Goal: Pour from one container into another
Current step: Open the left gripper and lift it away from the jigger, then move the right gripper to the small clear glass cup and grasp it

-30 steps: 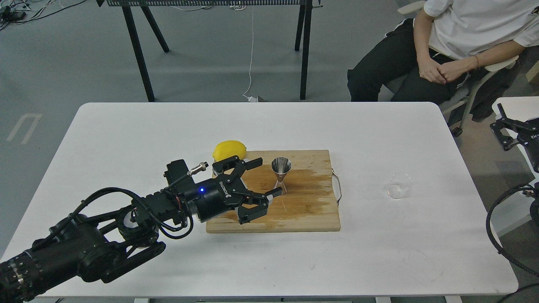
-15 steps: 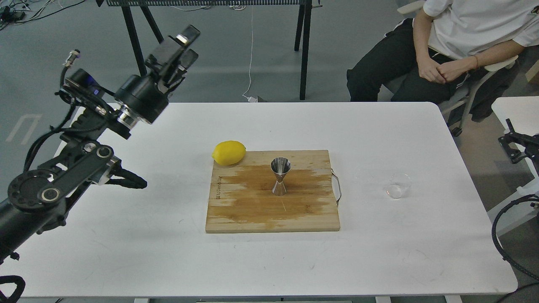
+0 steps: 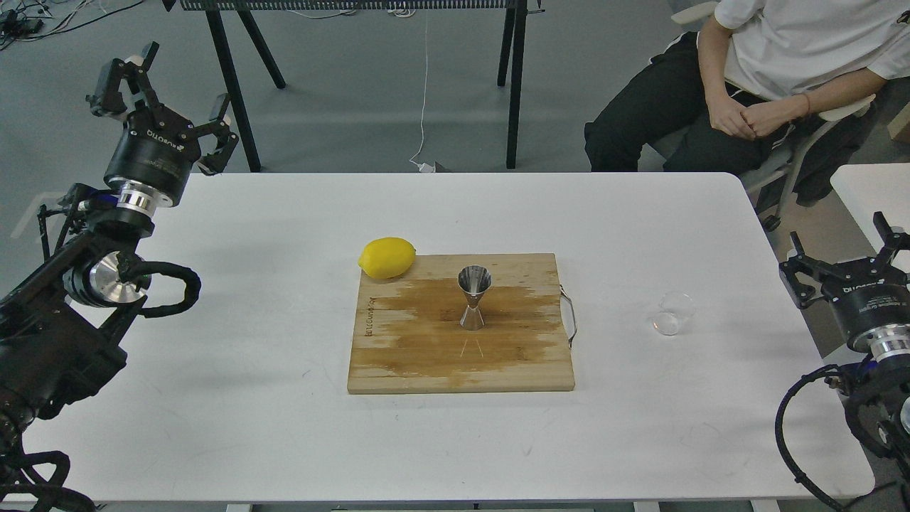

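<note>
The small clear glass cup (image 3: 673,313) sits on the white table (image 3: 284,213) at the right, apart from everything else. The steel jigger (image 3: 473,297) stands upright near the middle of the wooden cutting board (image 3: 426,355). My left gripper (image 3: 162,89) is raised over the table's far left corner, fingers spread open and empty, far from the board. My right gripper (image 3: 842,259) is at the table's right edge, open and empty, a short way right of the glass cup.
A yellow lemon (image 3: 387,257) rests against the board's far left corner. A seated person (image 3: 768,78) is beyond the table's far right corner. Black table legs (image 3: 234,85) stand behind the table. A second white table (image 3: 871,188) lies at the right.
My left arm swung from the board up and back to the far left corner, its gripper now roughly level and open. My right gripper moved inward toward the table's right edge.
</note>
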Controlling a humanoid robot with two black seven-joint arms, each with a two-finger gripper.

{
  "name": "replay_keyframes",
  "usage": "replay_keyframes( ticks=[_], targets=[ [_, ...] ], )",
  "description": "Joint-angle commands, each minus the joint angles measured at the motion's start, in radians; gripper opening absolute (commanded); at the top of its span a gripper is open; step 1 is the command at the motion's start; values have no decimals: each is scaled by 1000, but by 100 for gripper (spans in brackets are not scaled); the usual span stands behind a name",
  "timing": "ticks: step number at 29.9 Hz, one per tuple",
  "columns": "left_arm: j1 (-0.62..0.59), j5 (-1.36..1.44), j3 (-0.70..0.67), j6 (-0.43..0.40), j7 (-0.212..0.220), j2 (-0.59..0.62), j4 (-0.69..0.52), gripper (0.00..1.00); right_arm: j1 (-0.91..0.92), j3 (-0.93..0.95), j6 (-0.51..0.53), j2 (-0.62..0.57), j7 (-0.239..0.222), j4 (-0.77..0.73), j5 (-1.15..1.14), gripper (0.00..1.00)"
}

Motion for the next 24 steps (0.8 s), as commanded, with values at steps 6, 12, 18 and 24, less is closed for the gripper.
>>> replay_keyframes(
  ticks=[6,12,18,24],
  targets=[
    [16,-33,-2,-8,2,-22,9,100,-148,-9,-186,56,-2,237,158,100],
    [18,-33,-3,-8,2,-19,10,100,-151,-58,-341,119,3,269,136,100],
    [30,-33,-2,-22,2,-24,6,100,-145,-115,-543,122,3,344,123,100],
    [31,-33,0,-20,2,-22,7,100,-141,-112,-647,145,-2,347,125,100]
  ],
)
